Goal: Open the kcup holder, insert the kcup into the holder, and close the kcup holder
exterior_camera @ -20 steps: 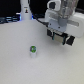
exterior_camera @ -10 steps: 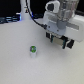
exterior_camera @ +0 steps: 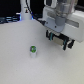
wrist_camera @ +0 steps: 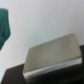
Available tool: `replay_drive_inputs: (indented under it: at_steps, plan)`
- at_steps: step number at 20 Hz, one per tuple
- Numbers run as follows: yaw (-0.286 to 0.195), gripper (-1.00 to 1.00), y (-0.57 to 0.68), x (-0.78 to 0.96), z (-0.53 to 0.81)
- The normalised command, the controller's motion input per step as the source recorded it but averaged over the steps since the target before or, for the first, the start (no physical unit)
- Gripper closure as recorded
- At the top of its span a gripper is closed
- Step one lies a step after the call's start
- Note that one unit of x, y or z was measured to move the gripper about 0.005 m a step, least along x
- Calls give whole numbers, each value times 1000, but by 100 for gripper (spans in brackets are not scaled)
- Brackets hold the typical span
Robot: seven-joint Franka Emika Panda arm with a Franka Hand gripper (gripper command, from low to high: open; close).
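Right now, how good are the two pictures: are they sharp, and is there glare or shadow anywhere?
Exterior view: soft and coarse; the white table is bright and nearly washed out, the kcup is a small blur with a faint shadow, and the claw lacks detail. Wrist view: strongly out of focus; the grey block has smeared edges, and a blurred green shape sits at the frame edge.

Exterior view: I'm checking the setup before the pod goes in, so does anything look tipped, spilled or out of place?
Nothing stands out. The kcup sits alone on the white table, green top up, with no spill around it. The gripper hangs apart from it toward the exterior view's right. The pictures are too blurred to judge finer damage.
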Motion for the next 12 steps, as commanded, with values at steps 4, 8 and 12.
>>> replay_drive_inputs:
  at_steps: [4,8,12]
  plan:
    - [-282,-100,-347,-61,319]
    - [-289,-100,-310,-135,222]
    - [-284,-100,-309,-234,36]
